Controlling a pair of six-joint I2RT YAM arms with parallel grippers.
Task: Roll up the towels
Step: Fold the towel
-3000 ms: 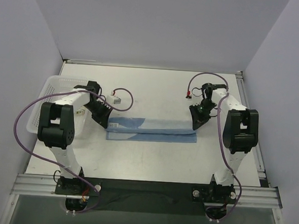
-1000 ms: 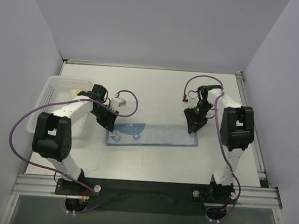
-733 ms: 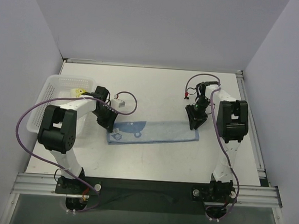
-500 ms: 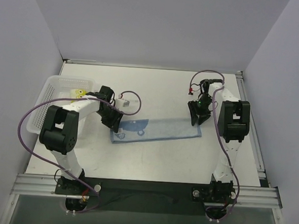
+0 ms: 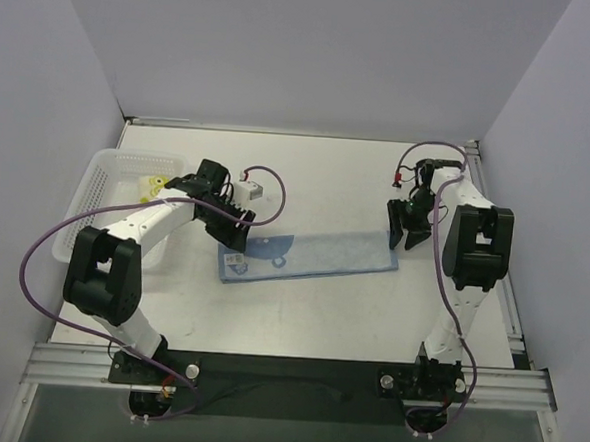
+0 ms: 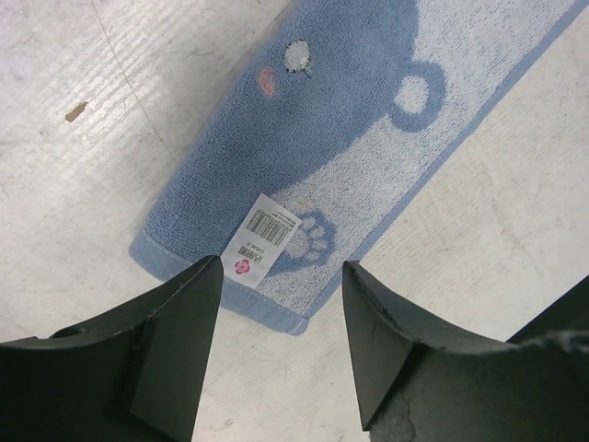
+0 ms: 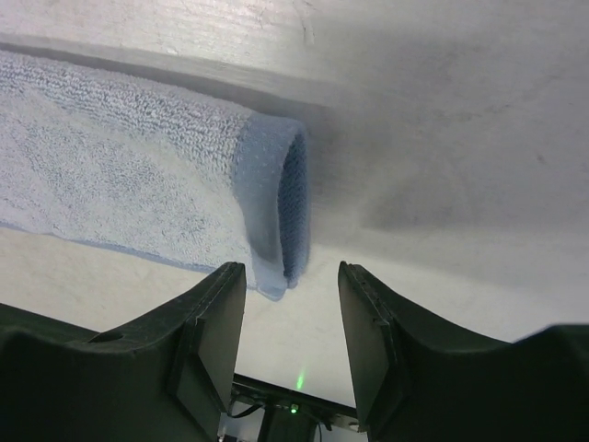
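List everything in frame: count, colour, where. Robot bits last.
light blue terry towel: one, folded into a long strip, lying flat mid-table between the grippers.
paper barcode label: one, white, on the towel's left end.
white plastic mesh basket: one, at the table's left edge.
cream-white cloth with yellow prints: one, inside the basket, mostly hidden.
table: one, white, scuffed.
metal rails: several, silver, along the far, right and near edges.
purple cables: two, one looped along each arm.
left gripper: one, black, open, over the towel's left end.
right gripper: one, black, open, over the towel's right end.
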